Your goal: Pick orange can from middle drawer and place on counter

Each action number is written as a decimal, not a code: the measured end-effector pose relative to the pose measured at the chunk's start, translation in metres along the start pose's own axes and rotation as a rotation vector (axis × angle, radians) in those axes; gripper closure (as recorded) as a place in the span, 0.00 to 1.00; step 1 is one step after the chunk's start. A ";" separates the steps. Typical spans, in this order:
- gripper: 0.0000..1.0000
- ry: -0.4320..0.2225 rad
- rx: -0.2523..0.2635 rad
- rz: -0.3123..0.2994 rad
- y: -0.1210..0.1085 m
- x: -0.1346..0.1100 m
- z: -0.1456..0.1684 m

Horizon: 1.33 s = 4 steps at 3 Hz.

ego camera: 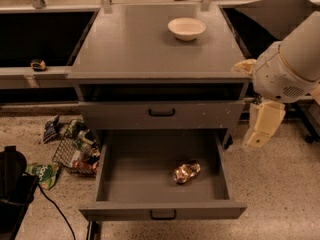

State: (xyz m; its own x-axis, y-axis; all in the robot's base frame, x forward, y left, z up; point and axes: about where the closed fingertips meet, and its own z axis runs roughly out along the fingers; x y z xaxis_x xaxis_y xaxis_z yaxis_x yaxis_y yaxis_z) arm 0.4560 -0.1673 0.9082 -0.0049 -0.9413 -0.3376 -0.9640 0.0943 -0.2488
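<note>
The orange can (186,171) lies on its side on the floor of the open middle drawer (140,174), right of centre, dented and shiny. The drawer is pulled out wide, with its black handle (163,214) at the front. The counter (135,44) is the flat grey top of the cabinet. My gripper (262,126) hangs from the big white arm (292,59) at the right, beside the cabinet's right edge. It is above and to the right of the can, outside the drawer, and holds nothing.
A white bowl (186,28) sits at the back right of the counter. The drawer front (160,113) above the open one is shut. A wire basket of litter (77,151) stands on the floor at left, with a black object and cable (12,186) at the lower left. Black panels (40,34) flank the cabinet.
</note>
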 end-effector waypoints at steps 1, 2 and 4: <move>0.00 0.000 0.000 0.000 0.000 0.000 0.000; 0.00 -0.048 -0.001 -0.051 -0.001 0.001 0.030; 0.00 -0.169 -0.061 -0.185 0.001 0.023 0.148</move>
State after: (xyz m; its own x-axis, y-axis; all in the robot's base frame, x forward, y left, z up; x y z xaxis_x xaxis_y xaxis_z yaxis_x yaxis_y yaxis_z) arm 0.4947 -0.1413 0.7659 0.2122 -0.8725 -0.4400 -0.9588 -0.0988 -0.2664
